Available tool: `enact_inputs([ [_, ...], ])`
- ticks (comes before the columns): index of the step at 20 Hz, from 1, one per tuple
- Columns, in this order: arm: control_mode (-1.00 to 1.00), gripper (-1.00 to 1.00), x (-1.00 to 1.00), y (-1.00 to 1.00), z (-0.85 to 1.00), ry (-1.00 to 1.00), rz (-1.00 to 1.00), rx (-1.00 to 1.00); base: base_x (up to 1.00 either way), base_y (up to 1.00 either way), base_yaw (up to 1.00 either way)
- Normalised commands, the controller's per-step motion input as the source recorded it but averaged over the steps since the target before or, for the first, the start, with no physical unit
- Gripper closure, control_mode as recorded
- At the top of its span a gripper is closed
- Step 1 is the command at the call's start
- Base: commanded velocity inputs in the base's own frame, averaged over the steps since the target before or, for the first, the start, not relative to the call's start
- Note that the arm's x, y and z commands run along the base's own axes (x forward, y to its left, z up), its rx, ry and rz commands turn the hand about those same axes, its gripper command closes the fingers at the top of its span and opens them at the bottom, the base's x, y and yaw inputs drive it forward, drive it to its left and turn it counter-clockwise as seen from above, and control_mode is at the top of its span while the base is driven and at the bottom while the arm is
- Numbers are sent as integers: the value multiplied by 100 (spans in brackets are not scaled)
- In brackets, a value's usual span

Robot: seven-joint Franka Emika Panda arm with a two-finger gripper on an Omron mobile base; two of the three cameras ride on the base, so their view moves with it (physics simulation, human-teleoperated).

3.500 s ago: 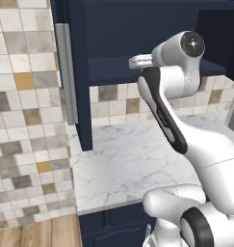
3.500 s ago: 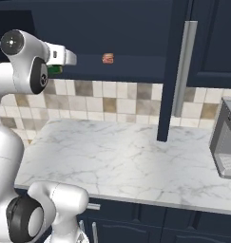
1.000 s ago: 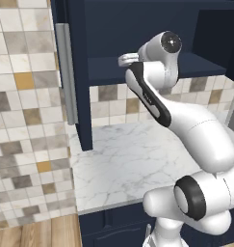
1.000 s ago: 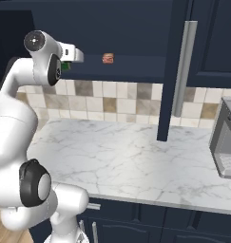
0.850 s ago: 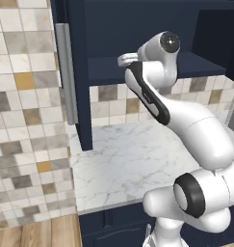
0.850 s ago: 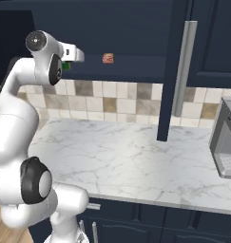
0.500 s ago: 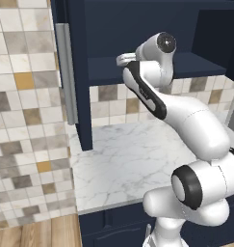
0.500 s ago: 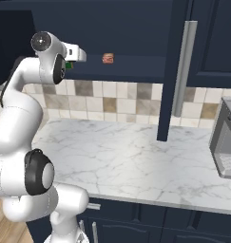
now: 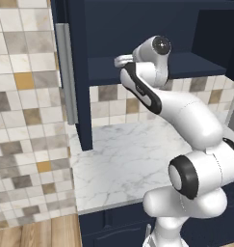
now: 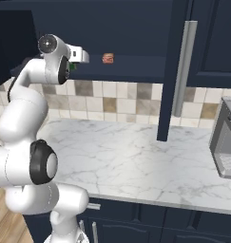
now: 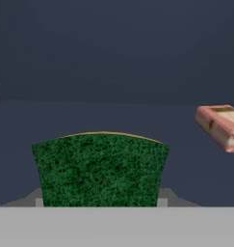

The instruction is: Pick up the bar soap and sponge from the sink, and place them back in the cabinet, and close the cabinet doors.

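Observation:
The green sponge with its yellow edge on top sits between my fingertips, and my gripper is shut on it. The hand is raised at the open cabinet's shelf, with a bit of green sponge showing behind it. The bar soap, an orange-red block, lies on that shelf to the right of the hand and apart from it; the hand view has the soap at its right edge. Both cabinet doors stand open. The sink is out of view.
A white marble counter runs below the cabinet, backed by a tiled wall. A grey appliance stands at the counter's right end. Navy base cabinets sit under the counter.
The arm has swung the hand, with the sponge in it, closer in over the cabinet shelf toward the soap. The soap and the doors have not moved.

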Motion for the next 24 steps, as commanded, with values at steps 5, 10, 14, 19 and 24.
enact_inputs([
  [5, -100, 100, 22, 1, -9, 0, 1, 0, 0, 0, 0],
  [10, -100, 100, 14, 0, -2, 0, 1, 0, 0, 0, 0],
  [14, -100, 100, 9, 4, -6, 1, 1, 0, 0, 0, 0],
  [19, -100, 100, 6, 3, -9, 0, 1, 0, 0, 0, 0],
  [24, -100, 100, 0, 1, 0, 0, 2, 0, 0, 0, 0],
])
